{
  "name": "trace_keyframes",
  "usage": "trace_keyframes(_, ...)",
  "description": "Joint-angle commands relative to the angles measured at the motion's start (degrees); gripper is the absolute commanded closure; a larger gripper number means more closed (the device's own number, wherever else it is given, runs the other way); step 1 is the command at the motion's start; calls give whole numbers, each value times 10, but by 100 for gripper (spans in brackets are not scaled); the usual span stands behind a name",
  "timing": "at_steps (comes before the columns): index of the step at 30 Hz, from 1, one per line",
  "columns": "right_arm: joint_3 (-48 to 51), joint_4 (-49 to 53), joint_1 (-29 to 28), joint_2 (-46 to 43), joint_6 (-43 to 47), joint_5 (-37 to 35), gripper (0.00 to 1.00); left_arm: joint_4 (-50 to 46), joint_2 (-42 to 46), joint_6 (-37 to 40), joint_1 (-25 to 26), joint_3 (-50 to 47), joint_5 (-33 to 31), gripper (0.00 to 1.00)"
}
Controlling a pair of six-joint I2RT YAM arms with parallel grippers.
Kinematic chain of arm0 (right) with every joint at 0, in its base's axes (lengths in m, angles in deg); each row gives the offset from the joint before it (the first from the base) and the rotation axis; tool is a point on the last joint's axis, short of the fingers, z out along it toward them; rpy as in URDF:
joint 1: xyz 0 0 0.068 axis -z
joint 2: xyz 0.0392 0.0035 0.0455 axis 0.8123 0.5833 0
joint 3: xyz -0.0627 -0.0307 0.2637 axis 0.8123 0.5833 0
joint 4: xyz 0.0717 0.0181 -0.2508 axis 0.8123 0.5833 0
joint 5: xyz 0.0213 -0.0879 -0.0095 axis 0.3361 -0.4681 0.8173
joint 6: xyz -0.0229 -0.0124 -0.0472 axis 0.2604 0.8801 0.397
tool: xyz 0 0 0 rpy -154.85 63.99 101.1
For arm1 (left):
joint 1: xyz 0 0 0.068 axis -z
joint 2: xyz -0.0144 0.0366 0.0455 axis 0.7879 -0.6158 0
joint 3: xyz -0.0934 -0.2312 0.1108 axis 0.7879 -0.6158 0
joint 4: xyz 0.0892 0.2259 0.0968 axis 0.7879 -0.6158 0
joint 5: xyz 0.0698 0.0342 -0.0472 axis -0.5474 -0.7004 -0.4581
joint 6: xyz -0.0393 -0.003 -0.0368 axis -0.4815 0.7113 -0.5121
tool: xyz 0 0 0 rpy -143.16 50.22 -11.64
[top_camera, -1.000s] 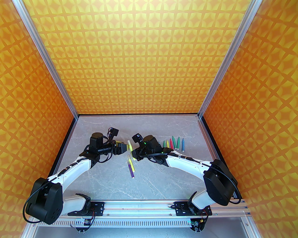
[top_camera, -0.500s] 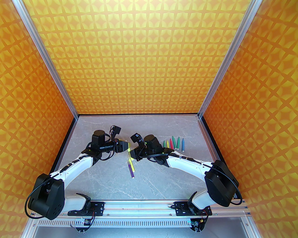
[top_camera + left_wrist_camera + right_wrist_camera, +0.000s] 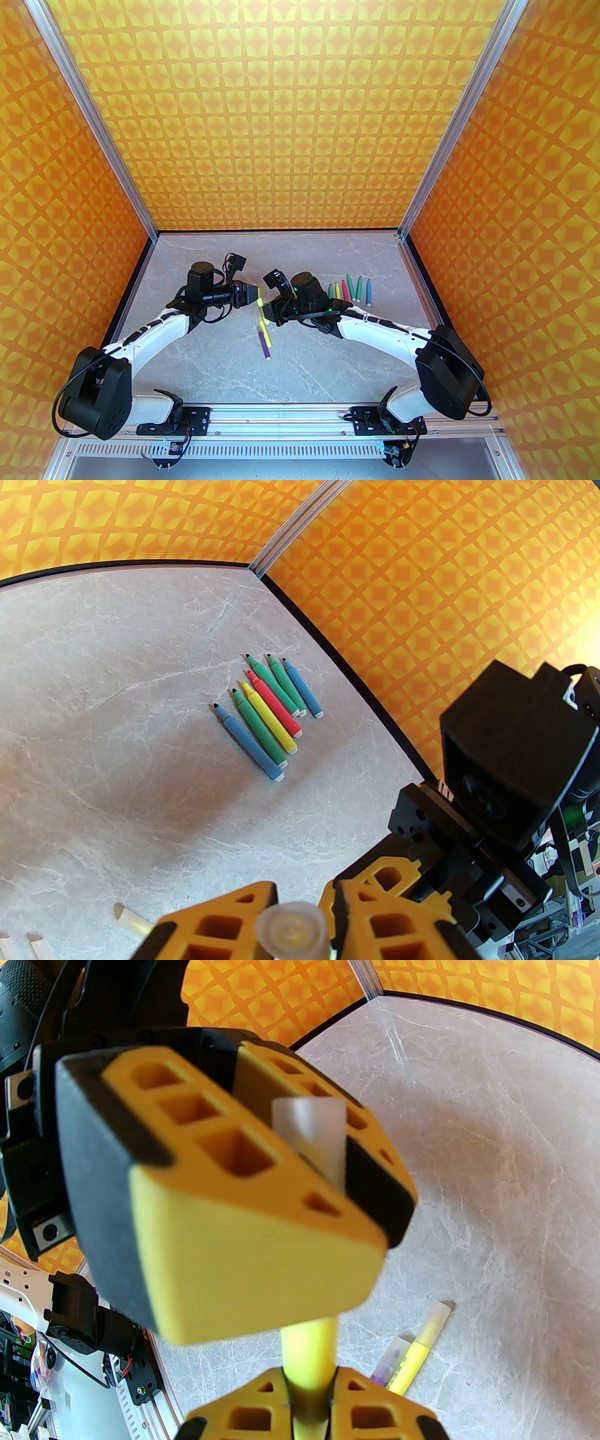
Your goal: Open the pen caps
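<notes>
Over the middle of the grey table [image 3: 328, 370], the right gripper [image 3: 309, 1405] is clamped tight on the barrel of a yellow pen [image 3: 308, 1351], which runs from its fingertips toward 12 o'clock in the right wrist view. At that far end sits the translucent pen cap [image 3: 311, 1133], and the left gripper [image 3: 328, 1185] has its jaws drawn narrow around it, one yellow finger pressed to each side. Its own wrist camera looks at the pen cap [image 3: 290, 930] end-on between the fingertips of the left gripper [image 3: 300, 902]. From above, the left gripper [image 3: 255, 296] reaches in from 9 o'clock and the right gripper [image 3: 268, 311] from 4 o'clock, almost touching, with the yellow pen [image 3: 260, 302] bridging them. Two capped pens [image 3: 265, 340], one yellow and one purple, lie side by side on the table at 6 o'clock from the grippers. A row of seven uncapped pens [image 3: 269, 716] lies well apart at 3 o'clock in the top view. A few loose caps [image 3: 129, 916] lie at the left wrist view's 7 o'clock edge.
</notes>
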Motion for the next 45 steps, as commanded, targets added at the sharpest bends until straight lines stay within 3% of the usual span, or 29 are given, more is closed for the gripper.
trace_keyframes(1, 10, -13, -1, -11, 9, -4, 100, 1, -1, -3, 4, 17, 12, 76)
trace_keyframes(7, 16, -19, -1, -11, 9, -9, 100, 1, 2, -7, 4, 18, 13, 81)
trace_keyframes(13, 28, -47, -1, -10, -1, -13, 71, 12, 4, -18, 5, 16, 14, 82)
trace_keyframes(18, 23, -74, -1, 6, -10, -10, 67, 27, 3, -29, 5, 16, 21, 83)
trace_keyframes(24, 15, -90, -2, 29, -16, 2, 72, 40, 7, -41, 6, 14, 26, 84)
trace_keyframes(31, 37, -92, -2, 27, -10, 2, 100, 59, 8, -53, 5, 14, 26, 91)
trace_keyframes(37, 105, -124, -2, 16, -18, -2, 100, 77, -2, -70, 4, 23, 19, 98)
trace_keyframes(45, 169, -141, -2, -11, -21, -9, 100, 80, -15, -81, -1, 34, -2, 100)
